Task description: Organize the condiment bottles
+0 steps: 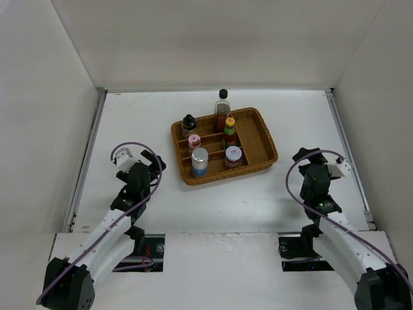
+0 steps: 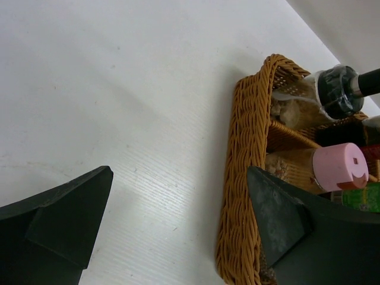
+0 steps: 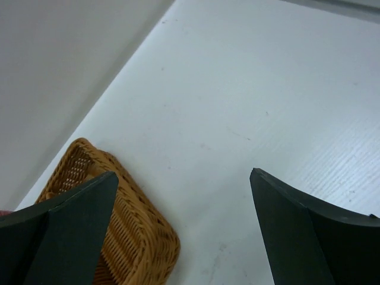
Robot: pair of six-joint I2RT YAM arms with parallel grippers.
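Observation:
The condiment bottles stand together in the brown wicker tray (image 1: 256, 137) at mid-table. A tall clear black-capped bottle (image 1: 222, 105) is at the tray's back rim, and a squat dark black-capped one (image 1: 188, 123) at the back left. A pink-lidded jar (image 1: 193, 142), a silver-lidded blue-label shaker (image 1: 200, 161), a green orange-capped bottle (image 1: 229, 133) and a white-lidded jar (image 1: 233, 157) fill the divided sections. My left gripper (image 1: 153, 161) is open just left of the tray, holding nothing. My right gripper (image 1: 302, 157) is open to the tray's right, also holding nothing.
In the left wrist view the tray's wicker rim (image 2: 237, 178) runs beside the right finger, with a pink lid (image 2: 341, 166) and a black cap (image 2: 338, 92) lying past it. The right wrist view catches one tray corner (image 3: 139, 234). White walls enclose the table on three sides.

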